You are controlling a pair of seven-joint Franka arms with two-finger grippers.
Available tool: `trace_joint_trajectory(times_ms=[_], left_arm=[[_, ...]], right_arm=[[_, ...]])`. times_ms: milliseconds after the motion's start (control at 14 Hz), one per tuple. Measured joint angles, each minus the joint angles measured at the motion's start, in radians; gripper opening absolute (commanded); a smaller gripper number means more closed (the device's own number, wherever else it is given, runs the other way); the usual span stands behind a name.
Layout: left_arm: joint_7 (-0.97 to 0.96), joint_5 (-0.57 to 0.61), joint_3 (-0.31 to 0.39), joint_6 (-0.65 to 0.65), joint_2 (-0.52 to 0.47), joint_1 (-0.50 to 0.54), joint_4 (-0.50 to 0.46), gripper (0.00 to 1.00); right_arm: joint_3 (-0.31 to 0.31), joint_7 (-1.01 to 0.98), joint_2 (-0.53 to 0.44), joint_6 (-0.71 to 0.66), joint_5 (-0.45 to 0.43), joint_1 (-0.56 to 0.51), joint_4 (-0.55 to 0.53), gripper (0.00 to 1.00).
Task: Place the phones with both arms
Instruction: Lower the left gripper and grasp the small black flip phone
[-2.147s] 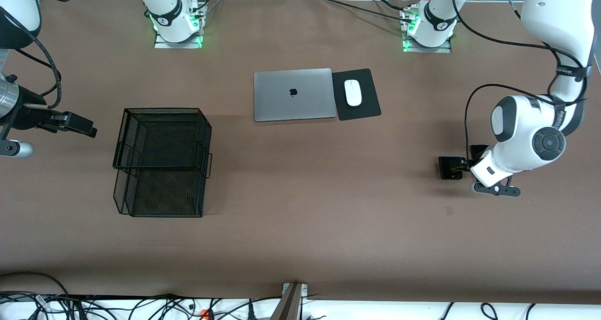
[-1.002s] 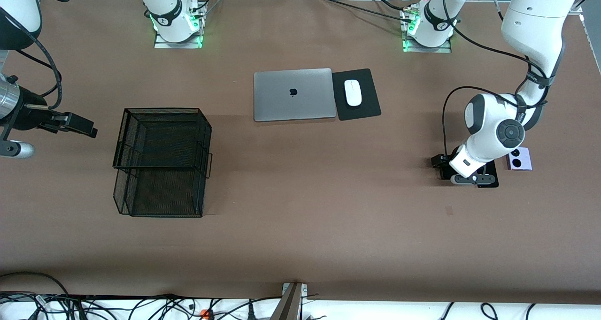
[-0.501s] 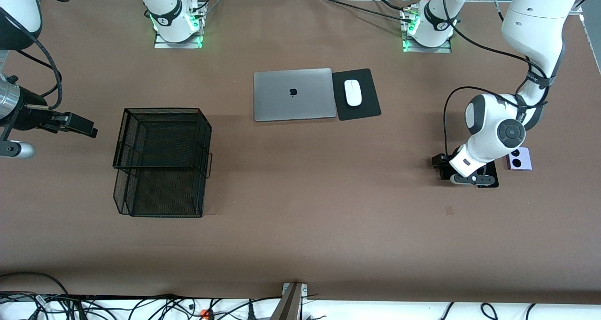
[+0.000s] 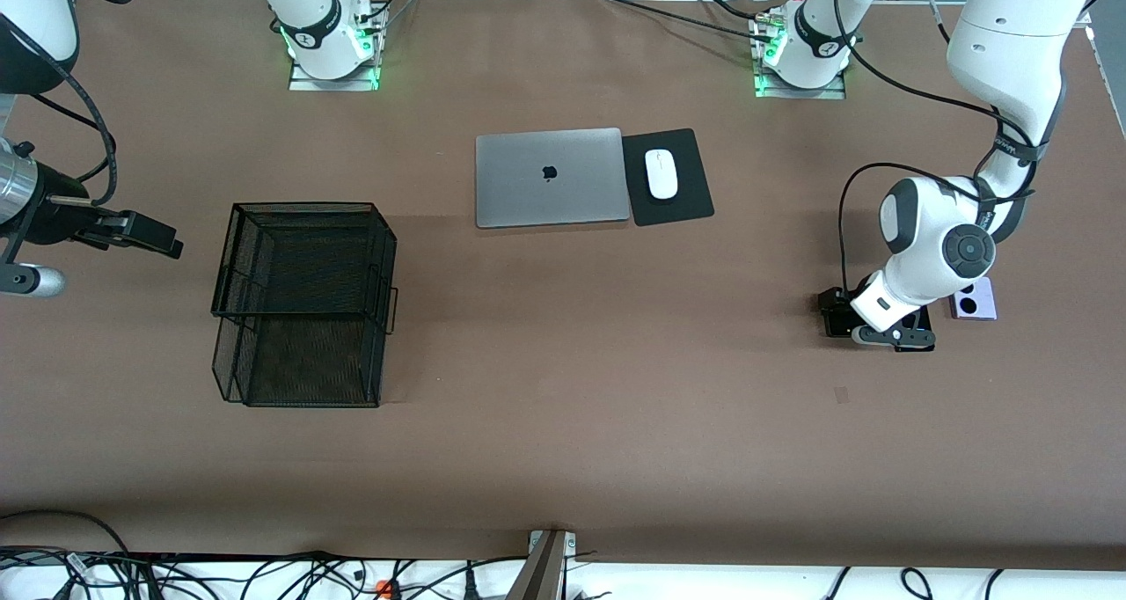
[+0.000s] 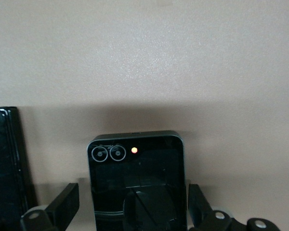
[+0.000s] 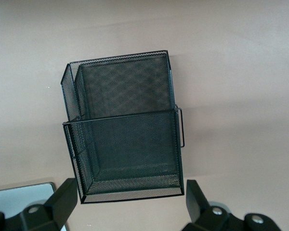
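Note:
The small black flip phone [image 4: 830, 318] lies flat on the brown table toward the left arm's end. In the left wrist view the flip phone [image 5: 135, 163] sits between the fingers of my left gripper [image 5: 133, 195], which is open, with a gap on each side. In the front view the left gripper [image 4: 842, 320] is mostly hidden under its wrist. The long slim black slab [image 5: 5, 159] lies beside the flip phone; its end [image 4: 922, 327] shows under the wrist. The lilac phone [image 4: 973, 301] lies beside the slab. My right gripper [image 4: 163, 241] waits, open and empty, near the right arm's end.
A black wire mesh basket [image 4: 303, 301] stands toward the right arm's end and shows in the middle of the right wrist view [image 6: 125, 139]. A closed silver laptop [image 4: 552, 176] and a white mouse [image 4: 661, 173] on a black pad [image 4: 686, 197] lie mid-table near the bases.
The left arm's wrist swung round over the flip phone, uncovering the lilac phone, then shifted slightly toward the left arm's end. The right arm has not moved.

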Motion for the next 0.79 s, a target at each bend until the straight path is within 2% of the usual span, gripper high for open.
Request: trace_joint_trajectory(times_ms=[429,501,644,716,787], left_arm=[[0.000,0.000,0.000,0.022,0.024,0.000,0.000,1.00],[0.000,0.000,0.000,0.022,0.023,0.000,0.000,0.88],[0.000,0.000,0.000,0.022,0.022,0.000,0.000,0.47],[0.000,0.000,-0.001,0.019,0.016,0.000,0.000,0.32],[0.000,0.000,-0.001,0.017,0.012,0.000,-0.001,0.22]], right_arm=[[0.000,0.000,0.000,0.000,0.000,0.000,0.000,1.00],[0.001,0.000,0.000,0.000,0.000,0.000,0.000,1.00],[0.001,0.000,0.001,0.000,0.000,0.000,0.000,1.00],[0.001,0.000,0.001,0.000,0.000,0.000,0.000,1.00],[0.001,0.000,0.001,0.000,0.000,0.000,0.000,1.00]])
